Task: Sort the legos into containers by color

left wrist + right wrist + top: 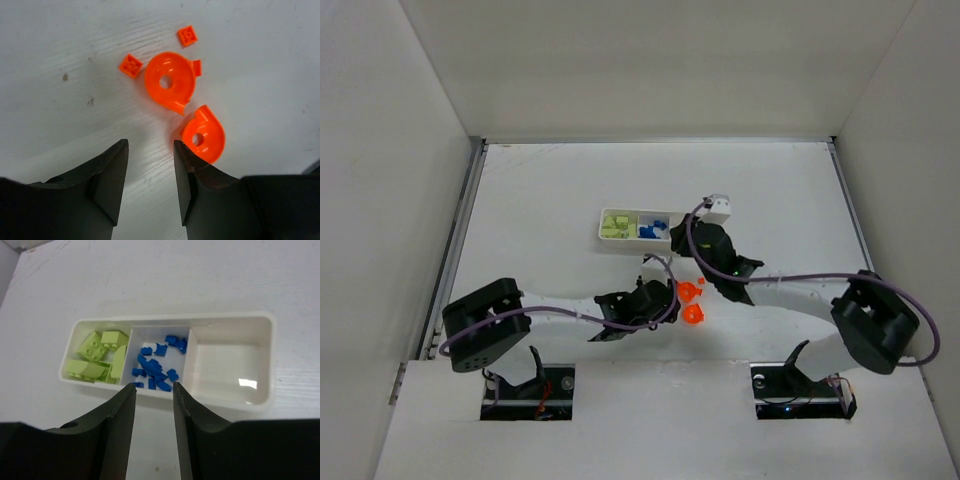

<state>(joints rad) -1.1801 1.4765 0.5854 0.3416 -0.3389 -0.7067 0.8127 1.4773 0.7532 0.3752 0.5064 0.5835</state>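
Note:
The white tray has three compartments. Light green legos fill the left one, several blue legos lie in the middle one, and the right one holds nothing. My right gripper is open and empty, its tips at the tray's near wall by the blue compartment. Orange legos lie on the table: a large round piece, a smaller round one and two small square plates. My left gripper is open and empty, just short of them.
In the top view the tray sits mid-table, with the right gripper over its right end. The orange pieces lie below it, between the left gripper and the right arm. White walls enclose the table.

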